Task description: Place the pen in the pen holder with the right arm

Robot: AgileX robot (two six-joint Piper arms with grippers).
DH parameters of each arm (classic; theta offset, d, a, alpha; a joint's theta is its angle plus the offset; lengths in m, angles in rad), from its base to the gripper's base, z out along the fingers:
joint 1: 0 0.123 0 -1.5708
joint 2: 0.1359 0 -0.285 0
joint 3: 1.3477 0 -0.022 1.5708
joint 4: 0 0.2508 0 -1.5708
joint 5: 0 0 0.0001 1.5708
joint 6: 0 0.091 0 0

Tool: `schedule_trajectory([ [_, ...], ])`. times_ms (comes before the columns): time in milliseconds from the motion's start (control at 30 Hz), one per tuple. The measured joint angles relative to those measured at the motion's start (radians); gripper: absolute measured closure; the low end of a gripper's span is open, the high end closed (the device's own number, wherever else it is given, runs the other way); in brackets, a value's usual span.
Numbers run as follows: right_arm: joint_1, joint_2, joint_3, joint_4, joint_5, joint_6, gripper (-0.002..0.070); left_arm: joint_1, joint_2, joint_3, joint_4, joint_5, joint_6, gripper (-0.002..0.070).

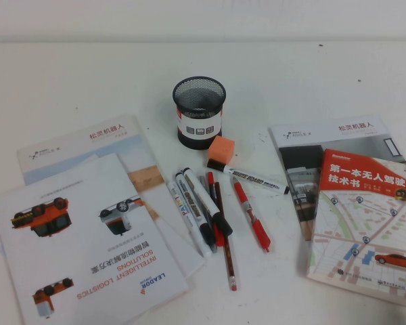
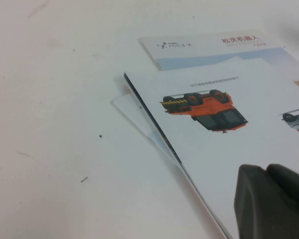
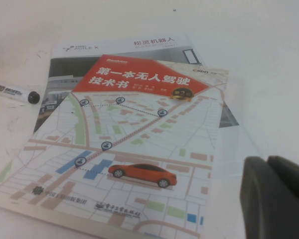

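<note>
Right gripper: you are seeing only its dark fingers at the edge of the right wrist view, held back in front of the right-hand pile of paper; the tips are in frame, close together, and nothing shows in them. It is absent from the high view, so the right arm is sitting back off the table.

Ahead of it is lying the book with the red title band and a street map bearing an orange car, stacked on a grey-and-white brochure.

Left gripper: same story, dark fingers only, tips close together, held back short of the white leaflet printed with an orange truck on the left side.

Moving inward, you are looking at a loose cluster of writing tools at table centre. The slim red ballpoint pen with a whitish middle section is lying flat, slanted, at the right edge of that cluster, apart from the white markers with black caps and the long dark-red pencil.

Behind it, the round black wire-mesh pen holder with a white label band is standing upright and looks empty; an orange sponge block is sitting between holder and pen.

Progress: nothing done yet. Reach, grasp, lift and drop-in are all remaining.
</note>
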Motion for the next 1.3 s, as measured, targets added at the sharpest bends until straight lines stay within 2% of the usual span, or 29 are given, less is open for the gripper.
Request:
schedule_trajectory([
  [233,0.0,0.0,0.0,0.005,0.0,0.0,0.0696,0.0,0.0,0.0,0.0,0.0,0.0,0.0677],
  [333,0.0,0.0,0.0,0.091,0.0,0.0,0.0696,0.0,0.0,0.0,0.0,0.0,0.0,0.0678],
  [467,0.0,0.0,0.0,0.436,-0.009,0.0,0.0696,0.0,0.0,0.0,0.0,0.0,0.0,0.0677],
  [600,0.0,0.0,0.0,0.86,-0.029,0.0,0.0696,0.0,0.0,0.0,0.0,0.0,0.0,0.0678],
  [700,0.0,0.0,0.0,1.017,-0.064,0.0,0.0696,0.0,0.0,0.0,0.0,0.0,0.0,0.0678],
  [1167,0.0,0.0,0.0,1.012,-0.064,-0.054,0.0696,0.0,0.0,0.0,0.0,0.0,0.0,0.0677],
  [1300,0.0,0.035,-0.037,0.911,0.002,-0.062,0.0696,0.0,0.0,0.0,0.0,0.0,0.0,0.0677],
])
